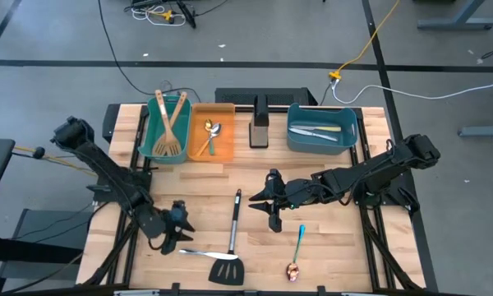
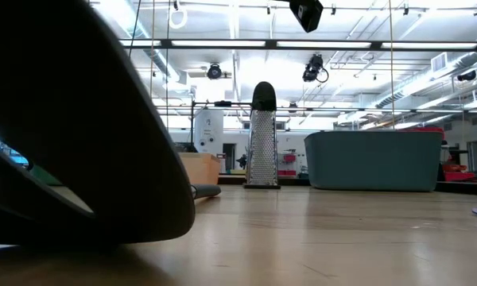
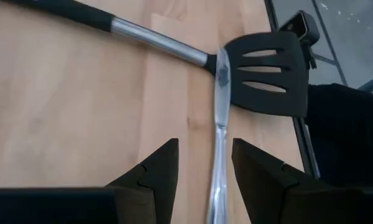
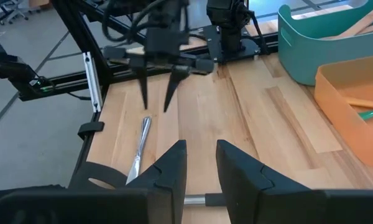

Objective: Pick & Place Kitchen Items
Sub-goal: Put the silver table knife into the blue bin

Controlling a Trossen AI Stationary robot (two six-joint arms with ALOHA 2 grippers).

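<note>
The left gripper (image 3: 202, 168) is parted above and short of the knife (image 3: 219, 143); the turner (image 3: 261, 74) could be dragged. The right gripper (image 4: 201, 165) is parted, empty.

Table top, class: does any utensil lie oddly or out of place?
Yes. A silver knife lies with its tip overlapping the black slotted turner near the front edge, directly ahead of the left gripper, whose jaws stand open. A blue-handled spoon lies loose nearby.
</note>
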